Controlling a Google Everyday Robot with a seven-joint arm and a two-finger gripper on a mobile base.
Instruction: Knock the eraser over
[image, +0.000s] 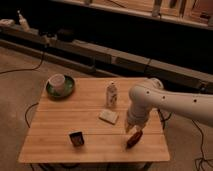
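The eraser (76, 139) is a small dark block with an orange-brown patch, standing upright near the front left-centre of the wooden table (60, 117). My gripper (131, 129) hangs below the white arm at the front right of the table, just above a reddish-brown oval object (133, 139). It is well to the right of the eraser and apart from it.
A white bottle (112, 94) stands mid-table. A flat pale pad (108, 116) lies in front of it. A white cup sits on a green plate (67, 90) at the back left corner. Cables lie on the floor around the table; a dark shelf runs behind it.
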